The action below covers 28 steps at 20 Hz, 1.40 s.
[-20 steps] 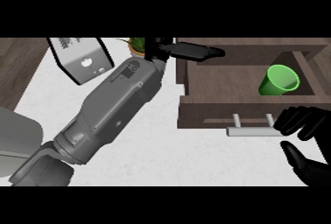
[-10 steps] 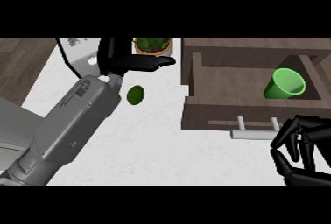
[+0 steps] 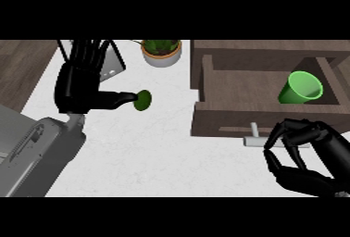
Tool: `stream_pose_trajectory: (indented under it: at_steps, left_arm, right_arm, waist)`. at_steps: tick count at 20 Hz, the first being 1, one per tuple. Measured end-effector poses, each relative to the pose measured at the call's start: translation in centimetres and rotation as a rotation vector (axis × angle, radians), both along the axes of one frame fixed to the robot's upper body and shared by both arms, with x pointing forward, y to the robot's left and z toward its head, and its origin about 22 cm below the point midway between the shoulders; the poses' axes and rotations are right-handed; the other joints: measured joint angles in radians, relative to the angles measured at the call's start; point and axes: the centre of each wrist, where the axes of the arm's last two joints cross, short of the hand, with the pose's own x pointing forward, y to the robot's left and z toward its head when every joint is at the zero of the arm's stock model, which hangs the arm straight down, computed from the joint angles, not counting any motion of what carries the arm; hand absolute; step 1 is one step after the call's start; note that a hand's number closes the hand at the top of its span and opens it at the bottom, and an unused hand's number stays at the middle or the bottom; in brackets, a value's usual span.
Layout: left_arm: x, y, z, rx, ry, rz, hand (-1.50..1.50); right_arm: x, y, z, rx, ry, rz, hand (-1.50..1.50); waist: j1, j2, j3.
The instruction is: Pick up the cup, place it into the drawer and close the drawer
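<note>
Fingers (image 3: 295,134) of my right hand (image 3: 311,159) curl inward at the lower right, arched over toward the thumb below them with a gap of bare white counter (image 3: 164,152) showing between; they pinch nothing, and their tips sit just beside the pale handle (image 3: 254,139) that sticks out from the drawer front. Whether a fingertip touches that handle I cannot tell. My left forearm (image 3: 41,157) rises from the lower left corner, grey and broad, and my left hand (image 3: 82,85) sits above it, fingers straight and pointing away from me, thumb stuck out sideways to the right. A small dark green round thing (image 3: 143,100) lies on the counter right at the thumb's tip. Further out, the brown wooden drawer (image 3: 232,88) stands pulled open, and the green cup (image 3: 301,88) stands upright inside it, toward its right wall, mouth facing up. Beyond my left hand a grey flat object (image 3: 113,62) peeks out past the fingertips, and a potted plant (image 3: 162,51) in a pale pot stands at the far edge, just left of the drawer's back corner.
</note>
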Motion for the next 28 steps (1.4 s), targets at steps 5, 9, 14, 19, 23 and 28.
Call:
stream_pose_trajectory:
  at_steps: [5,9,14,19,23,28]
  left_arm:
    - [-2.0,3.4,-1.4,-0.004,0.007,0.0,-1.5]
    - [-3.7,6.0,-3.0,0.001,0.007,0.006,-1.5]
    - [-5.5,8.7,-3.3,-0.001,0.012,0.015,-1.5]
    - [-6.4,10.9,-4.2,-0.007,0.01,0.017,-1.5]
    - [-7.1,12.1,-4.8,-0.016,0.011,0.017,-1.5]
    - [-7.4,13.4,-5.9,-0.015,0.008,0.014,-1.5]
  right_arm:
    - [1.0,0.8,-1.4,-0.244,-0.051,0.023,1.5]
    - [2.5,2.5,-3.7,-0.363,-0.065,0.021,1.5]
    - [5.2,3.4,-7.3,-0.437,-0.059,0.005,-1.5]
    - [7.9,4.4,-9.8,-0.53,-0.027,0.01,-1.5]
    - [10.1,4.6,-11.9,-0.569,0.0,0.013,-1.5]
    - [13.1,4.4,-13.4,-0.573,0.022,0.004,-1.5]
  waist:
    - [0.006,0.003,0.0]
    - [0.0,0.005,0.0]
    - [-0.006,0.005,0.0]
    - [-0.01,0.007,0.0]
    - [-0.012,0.007,0.0]
    - [-0.011,0.006,-0.001]
